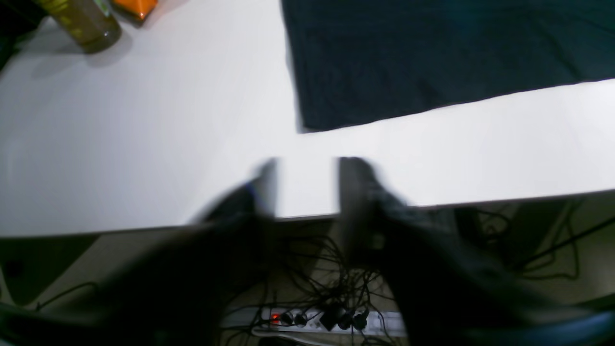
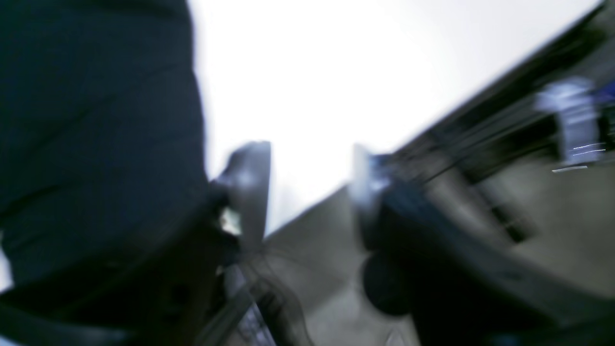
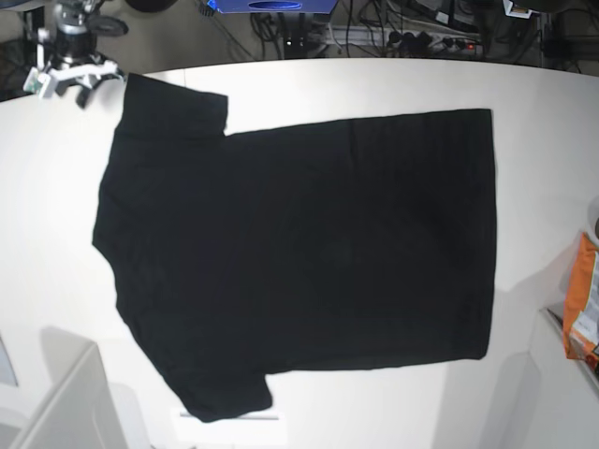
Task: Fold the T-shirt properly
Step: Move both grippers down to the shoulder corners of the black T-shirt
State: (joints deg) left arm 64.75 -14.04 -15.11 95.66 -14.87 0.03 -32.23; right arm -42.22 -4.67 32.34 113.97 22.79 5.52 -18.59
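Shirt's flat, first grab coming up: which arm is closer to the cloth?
Probably right. The right gripper, open, sits beside a sleeve of the T-shirt; the left gripper, also open, has bare table between it and the hem corner.

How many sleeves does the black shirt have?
2. On the T-shirt in the base view, one sleeve is at the top left and the other sleeve at the bottom left.
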